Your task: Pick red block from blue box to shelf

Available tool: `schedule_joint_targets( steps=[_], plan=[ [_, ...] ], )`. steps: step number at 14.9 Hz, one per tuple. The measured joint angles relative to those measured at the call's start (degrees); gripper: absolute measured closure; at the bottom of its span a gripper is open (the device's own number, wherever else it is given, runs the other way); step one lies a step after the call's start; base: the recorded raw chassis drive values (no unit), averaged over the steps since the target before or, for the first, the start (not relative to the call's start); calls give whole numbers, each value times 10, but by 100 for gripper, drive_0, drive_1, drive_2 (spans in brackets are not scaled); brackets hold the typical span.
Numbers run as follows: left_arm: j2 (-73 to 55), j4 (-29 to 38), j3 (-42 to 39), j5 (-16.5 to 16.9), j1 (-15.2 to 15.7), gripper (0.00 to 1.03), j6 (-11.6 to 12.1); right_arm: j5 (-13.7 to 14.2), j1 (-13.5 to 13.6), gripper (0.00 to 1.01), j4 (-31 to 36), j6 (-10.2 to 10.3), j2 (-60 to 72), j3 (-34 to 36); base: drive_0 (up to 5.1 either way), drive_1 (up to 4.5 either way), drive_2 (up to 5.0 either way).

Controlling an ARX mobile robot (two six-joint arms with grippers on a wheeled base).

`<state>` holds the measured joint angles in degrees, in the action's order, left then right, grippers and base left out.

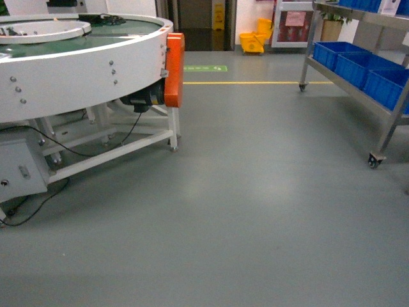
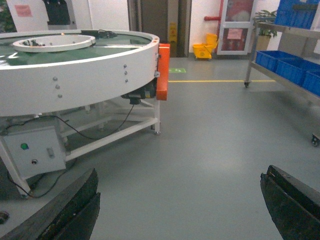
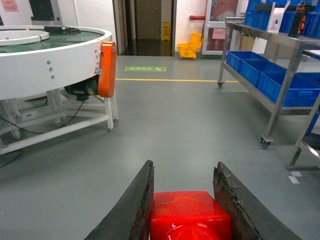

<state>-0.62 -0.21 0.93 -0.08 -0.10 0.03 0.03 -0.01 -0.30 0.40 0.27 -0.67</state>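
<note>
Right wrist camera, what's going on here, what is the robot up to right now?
The right claw is shut on the red block, carried above the grey floor. The left claw is open and holds nothing. The shelf, loaded with dark blue crates, stands ahead on the right, apart from the robot, with a round white conveyor table on the left. The block is not yet on the shelf. The blue box is not in view.
</note>
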Motion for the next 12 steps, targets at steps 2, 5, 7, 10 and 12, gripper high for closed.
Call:
schedule_joint_targets(
  steps=[2, 5, 7, 10, 12],
  plan=[
    [0, -1, 0, 0, 1, 5, 0, 0, 0, 72, 0, 0, 0, 0, 11, 437, -415],
    [0, 0, 0, 0, 1, 5, 0, 0, 0, 72, 0, 0, 0, 0, 11, 437, -415],
    [0, -1, 0, 0, 1, 5, 0, 0, 0, 72, 0, 0, 0, 0, 11, 437, -415],
    [0, 0, 0, 1, 1, 5, 0, 0, 0, 72, 1, 0, 0, 0, 11, 437, -415],
    [0, 0, 0, 1, 1, 5, 0, 0, 0, 72, 0, 0, 0, 0, 11, 437, -415]
  ],
)
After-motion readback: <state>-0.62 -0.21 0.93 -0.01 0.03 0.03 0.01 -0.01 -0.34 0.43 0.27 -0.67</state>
